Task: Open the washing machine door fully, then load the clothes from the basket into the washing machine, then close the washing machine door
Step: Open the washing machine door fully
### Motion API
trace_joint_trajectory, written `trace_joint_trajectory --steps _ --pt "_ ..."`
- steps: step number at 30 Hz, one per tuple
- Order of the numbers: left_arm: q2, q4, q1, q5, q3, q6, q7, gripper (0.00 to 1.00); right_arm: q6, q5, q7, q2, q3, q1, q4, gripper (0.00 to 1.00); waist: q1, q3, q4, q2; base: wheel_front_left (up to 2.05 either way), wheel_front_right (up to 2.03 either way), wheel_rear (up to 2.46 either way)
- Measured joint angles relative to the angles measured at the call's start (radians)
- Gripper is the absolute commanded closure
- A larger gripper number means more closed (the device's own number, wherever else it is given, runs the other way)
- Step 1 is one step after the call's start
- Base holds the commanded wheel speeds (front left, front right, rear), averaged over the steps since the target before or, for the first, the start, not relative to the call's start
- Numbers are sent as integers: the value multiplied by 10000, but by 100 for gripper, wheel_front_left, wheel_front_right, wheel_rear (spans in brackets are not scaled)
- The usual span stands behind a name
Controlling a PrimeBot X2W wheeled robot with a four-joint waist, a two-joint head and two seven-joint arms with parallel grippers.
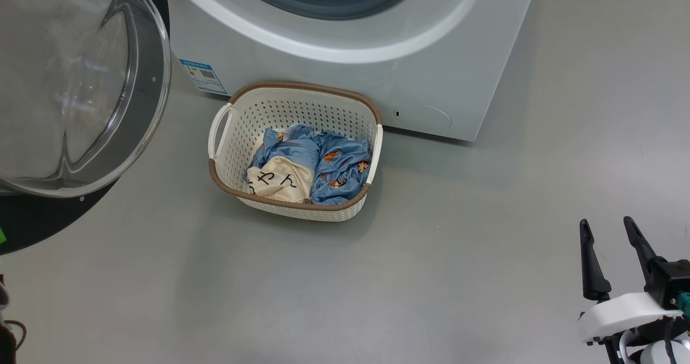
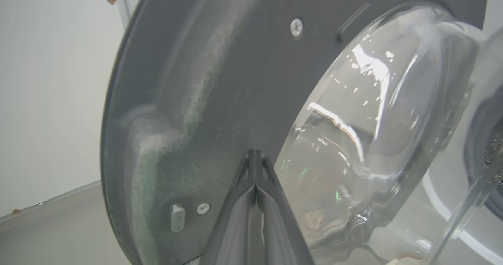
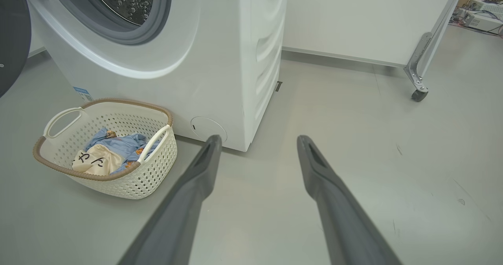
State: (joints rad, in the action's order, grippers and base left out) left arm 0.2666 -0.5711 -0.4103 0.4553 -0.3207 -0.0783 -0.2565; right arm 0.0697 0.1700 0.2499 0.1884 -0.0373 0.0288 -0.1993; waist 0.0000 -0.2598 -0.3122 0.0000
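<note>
The washing machine door (image 1: 81,83) stands swung open at the left, its clear bulging porthole facing me. In the left wrist view my left gripper (image 2: 255,155) is shut with nothing in it, its tips close against the door's dark inner rim (image 2: 220,80). The white washing machine (image 1: 345,40) shows its grey gasket and steel drum (image 3: 122,2). The basket (image 1: 226,153) sits on the floor before the machine, holding the clothes (image 1: 312,162): a blue printed garment and a cream piece with black characters. My right gripper (image 1: 608,228) is open low at the right, well away from the basket (image 3: 149,170).
Grey floor (image 1: 431,277) spreads around the basket. A white wall panel on a wheeled metal leg (image 3: 418,76) stands to the right of the machine. A blue label (image 1: 203,76) marks the machine's lower left corner.
</note>
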Motion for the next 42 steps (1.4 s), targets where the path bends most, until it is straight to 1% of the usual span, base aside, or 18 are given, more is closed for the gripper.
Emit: trace_joint_trajectory --steps 4,8,13,15,19,20,21,22,23,24,26,30,34,36,42 --pt "-52 337 21 -134 10 221 -2 100 2 44 0 -44 -23 7 -92 0 0 261 -3 0 0 0 0" --pt "-194 805 65 -535 109 403 0 100 2 61 0 -142 -58 18 -184 0 0 508 0 0 0 0 0" --pt "-644 1572 339 -788 422 704 -2 100 13 73 0 -255 -115 41 -328 0 0 834 46 0 0 0 0" --pt "-704 1802 467 -1001 633 807 -2 100 13 73 0 -293 -121 51 -351 0 0 942 79 0 0 0 0" --pt "-1072 2134 805 -1302 1124 1058 -2 100 13 75 0 -359 -146 128 -359 0 0 1140 159 0 0 0 0" --pt "-1127 2182 941 -1367 1315 1147 -2 89 15 77 0 -380 -157 152 -360 0 0 1183 187 0 0 0 0" --pt "-1210 2224 1085 -1467 1440 1208 -2 69 15 77 0 -405 -186 166 -362 0 0 1222 220 0 0 0 0" --pt "-1292 2253 1207 -1549 1576 1235 -2 58 15 79 0 -441 -194 173 -364 0 0 1262 252 0 0 0 0" --pt "-1363 2259 1301 -1626 1691 1298 -2 14 15 90 0 -474 -196 178 -368 0 0 1304 283 0 0 0 0" --pt "-1448 2291 1389 -1657 1753 1323 -2 0 15 96 0 -502 -198 192 -374 0 0 1348 315 0 0 0 0" --pt "-1601 2353 1544 -1712 1910 1388 0 0 17 119 0 -566 -213 217 -387 0 0 1436 381 0 0 0 0" --pt "-1676 2452 1978 -1969 2270 1538 0 0 27 148 0 -616 -217 228 -393 0 0 1602 548 0 0 0 0" --pt "-1881 2451 2467 -2100 2631 1655 0 0 31 161 0 -633 -213 254 -391 0 0 1742 756 0 0 0 0" --pt "-1891 2485 2616 -2196 2754 1670 0 0 84 161 0 -633 -213 257 -387 0 0 1813 867 0 0 0 0" --pt "-1894 2479 3171 -2270 3030 1758 0 0 86 140 0 -658 -230 280 -349 0 0 2034 1239 0 0 0 0"
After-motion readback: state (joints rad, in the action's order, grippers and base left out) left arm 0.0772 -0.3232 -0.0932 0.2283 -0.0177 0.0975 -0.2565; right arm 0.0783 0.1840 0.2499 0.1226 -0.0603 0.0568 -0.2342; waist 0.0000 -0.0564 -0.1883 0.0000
